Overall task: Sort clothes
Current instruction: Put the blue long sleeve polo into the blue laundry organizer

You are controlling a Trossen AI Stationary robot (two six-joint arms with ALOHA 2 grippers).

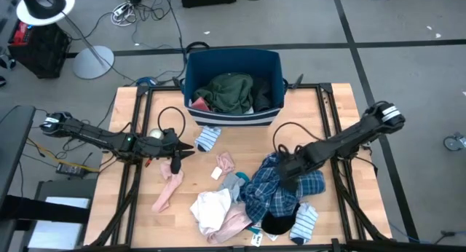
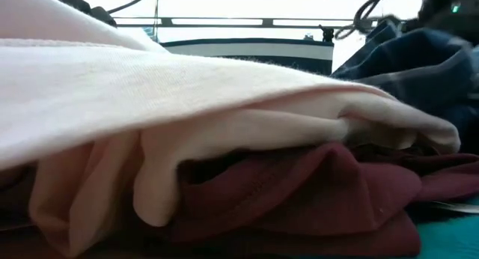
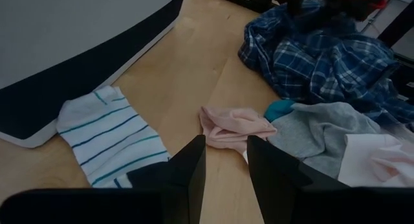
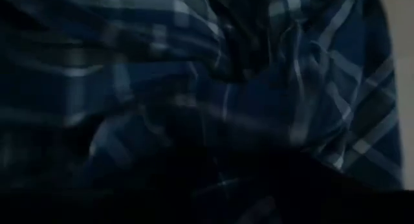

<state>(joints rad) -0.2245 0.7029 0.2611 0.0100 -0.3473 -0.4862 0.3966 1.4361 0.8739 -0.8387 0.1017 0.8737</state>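
The clothes lie heaped on the table's near right. A blue plaid shirt (image 1: pixel 280 190) is on top, with grey (image 1: pixel 233 185), white (image 1: pixel 211 208), pale pink and black (image 1: pixel 277 223) pieces around it. My right gripper (image 1: pixel 287 172) is sunk into the plaid shirt (image 4: pixel 259 88), which fills the right wrist view. My left gripper (image 3: pixel 226 166) is open and empty, level above the wood. It stands to the left of a striped sock (image 3: pixel 110 140) and a small pink garment (image 3: pixel 236 123). A long pink sock (image 1: pixel 167 192) lies nearer the table's front.
A dark blue bin (image 1: pixel 271 63) stands at the table's far edge and holds a dark green garment (image 1: pixel 233 92). A second striped sock (image 1: pixel 304 224) lies at the near right. Pale pink cloth (image 2: pixel 187 87) and maroon cloth (image 2: pixel 299 192) lie right in front of the low camera. There is bare wood at the left (image 1: pixel 131 201).
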